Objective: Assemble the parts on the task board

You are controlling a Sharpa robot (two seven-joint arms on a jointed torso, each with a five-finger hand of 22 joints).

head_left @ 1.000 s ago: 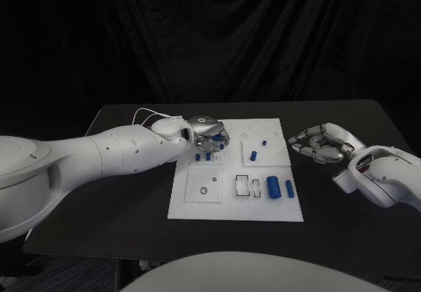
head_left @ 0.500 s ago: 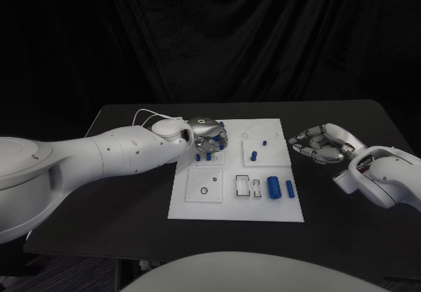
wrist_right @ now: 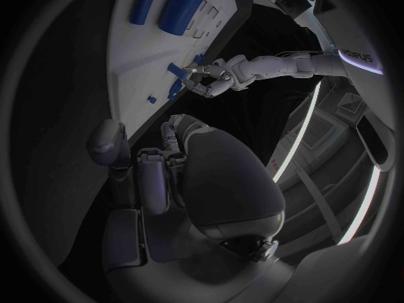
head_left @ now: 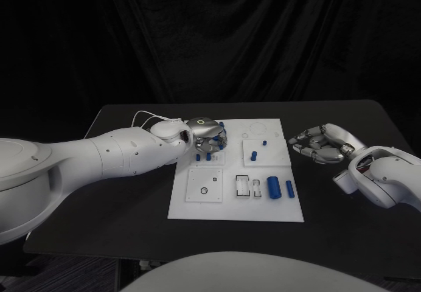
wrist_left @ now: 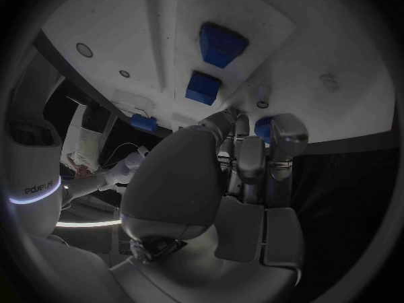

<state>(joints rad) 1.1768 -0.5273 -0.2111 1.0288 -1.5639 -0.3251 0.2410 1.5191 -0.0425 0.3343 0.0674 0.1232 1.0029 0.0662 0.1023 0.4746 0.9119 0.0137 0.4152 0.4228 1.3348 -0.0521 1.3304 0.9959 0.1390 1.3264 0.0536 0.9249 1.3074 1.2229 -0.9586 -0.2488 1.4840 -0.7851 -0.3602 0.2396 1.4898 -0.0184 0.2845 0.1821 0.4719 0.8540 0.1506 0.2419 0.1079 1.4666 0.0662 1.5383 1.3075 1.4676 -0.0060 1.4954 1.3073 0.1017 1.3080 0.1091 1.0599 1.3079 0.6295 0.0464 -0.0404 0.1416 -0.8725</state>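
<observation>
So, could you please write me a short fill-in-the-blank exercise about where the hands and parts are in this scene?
1. The task board is coloured ____.
2. The hand working over the board's far part is the ____ hand.
3. The right hand is off the board, over the ____ table.
4. The two blue cylinders lie nearer the robot's ____ arm.

Missing words: white; left; black; right

A black table (head_left: 123, 201) stands before a dark curtain (head_left: 228, 48) — dim, strip-lit room.
</observation>
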